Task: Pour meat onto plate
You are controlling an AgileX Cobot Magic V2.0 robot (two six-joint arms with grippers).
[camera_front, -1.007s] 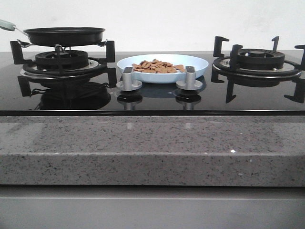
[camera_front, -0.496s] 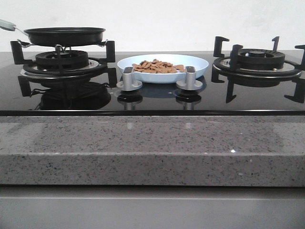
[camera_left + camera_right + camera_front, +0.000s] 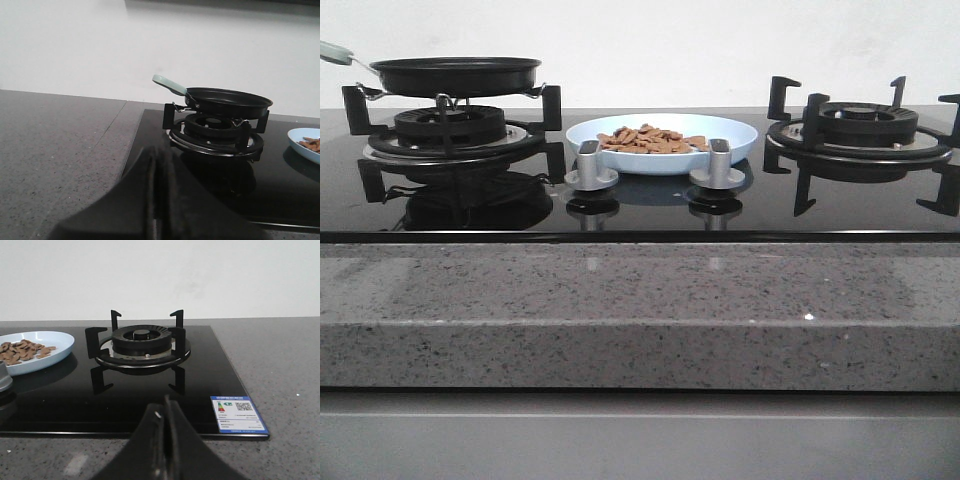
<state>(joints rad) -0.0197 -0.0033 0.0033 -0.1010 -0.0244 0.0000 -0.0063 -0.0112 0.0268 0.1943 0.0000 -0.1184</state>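
The meat (image 3: pixel 650 140), a heap of small tan chunks, lies on the pale blue plate (image 3: pixel 735 140) at the middle of the black glass hob. The plate also shows in the right wrist view (image 3: pixel 57 347) with meat (image 3: pixel 22 350) on it, and its edge shows in the left wrist view (image 3: pixel 300 142). The black frying pan (image 3: pixel 455 72) with a pale handle rests on the left burner, also in the left wrist view (image 3: pixel 227 100). My left gripper (image 3: pixel 156 155) is shut and empty, well short of the pan. My right gripper (image 3: pixel 165 407) is shut and empty short of the hob's front edge. Neither gripper shows in the front view.
The right burner (image 3: pixel 860 130) has black pan supports and stands bare, also in the right wrist view (image 3: pixel 141 342). Two silver knobs (image 3: pixel 590 165) (image 3: pixel 718 165) stand in front of the plate. A speckled grey stone counter (image 3: pixel 640 310) surrounds the hob. A label (image 3: pixel 237 415) lies at the hob's corner.
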